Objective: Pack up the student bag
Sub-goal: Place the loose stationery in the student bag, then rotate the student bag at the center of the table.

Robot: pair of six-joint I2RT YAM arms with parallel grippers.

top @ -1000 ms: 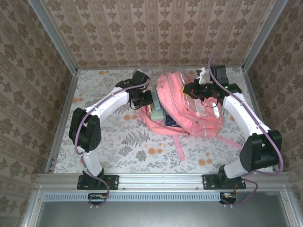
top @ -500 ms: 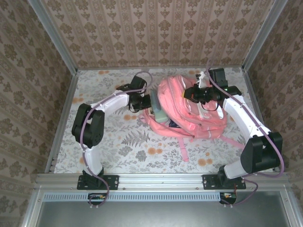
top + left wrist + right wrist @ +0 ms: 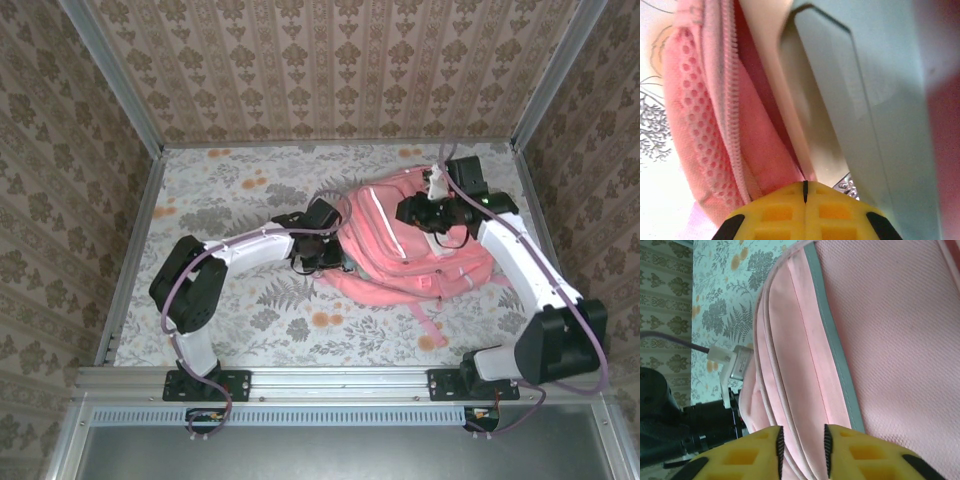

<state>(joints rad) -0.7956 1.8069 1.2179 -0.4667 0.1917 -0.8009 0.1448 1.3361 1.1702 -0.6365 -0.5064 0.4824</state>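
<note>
Student bag [image 3: 420, 255] lies right of centre on the table [image 3: 230, 195], so I'd nudge the pale blue book [image 3: 880, 100] past the zipper [image 3: 732, 100] with the empty, pinched-shut left gripper [image 3: 805, 187] while the right gripper [image 3: 802, 440], slightly parted over a seam [image 3: 832, 355], steadies it.

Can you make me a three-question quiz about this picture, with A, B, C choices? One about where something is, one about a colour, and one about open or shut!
1. Where is the student bag?
A) hanging on the wall
B) lying on the flowery table
C) on a chair

2. What colour is the bag?
A) green
B) black
C) pink

3. How are the fingers of the left end effector?
A) pressed together
B) wide apart
C) gripping a pencil

Answers:
1 B: it lies on the flower-patterned tabletop.
2 C: its fabric is mostly pink.
3 A: in the left wrist view, the yellow fingers meet at a thin line.
</note>
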